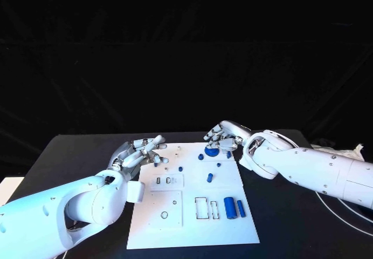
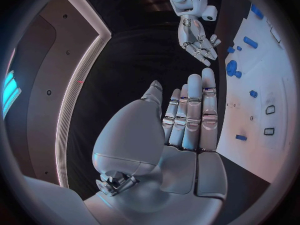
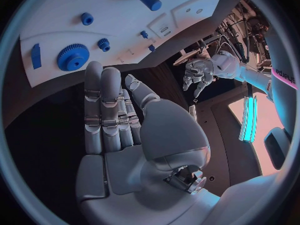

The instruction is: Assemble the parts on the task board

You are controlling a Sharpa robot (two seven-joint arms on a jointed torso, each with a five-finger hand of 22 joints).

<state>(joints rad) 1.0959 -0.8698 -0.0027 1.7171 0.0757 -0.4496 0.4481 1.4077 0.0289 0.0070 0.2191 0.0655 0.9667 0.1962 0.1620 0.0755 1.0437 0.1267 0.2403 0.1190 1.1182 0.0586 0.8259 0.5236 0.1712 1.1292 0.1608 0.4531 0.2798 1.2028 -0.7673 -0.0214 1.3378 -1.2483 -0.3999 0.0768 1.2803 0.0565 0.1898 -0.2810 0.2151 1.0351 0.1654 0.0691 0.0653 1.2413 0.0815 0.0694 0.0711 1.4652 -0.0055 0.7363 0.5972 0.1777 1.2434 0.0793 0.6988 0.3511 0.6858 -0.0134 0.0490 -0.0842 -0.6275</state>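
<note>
The left hand [image 1: 144,152] hovered at the far left edge of the task board [image 1: 186,226], fingers apart and holding nothing. Its own wrist view showed the fingers [image 2: 194,112] straight and side by side, the palm bare, which the head view could not make plain.

On the white board lay the blue parts: a small peg [image 1: 180,169] near the left side, a short pin [image 1: 209,177] in the middle, and a large cylinder [image 1: 229,205] with a thinner one [image 1: 241,208] just beside it toward the near right corner. At the far edge sat a blue gear [image 1: 211,151], partly hidden in the head view behind the right hand's fingers. The right wrist view showed that gear [image 3: 72,57] whole, toothed, with a centre hole, and a smaller gear [image 3: 103,44] near it.

The right hand [image 1: 223,137] hung over the far edge of the board, fingers [image 3: 103,105] extended together and gripping nothing.
</note>
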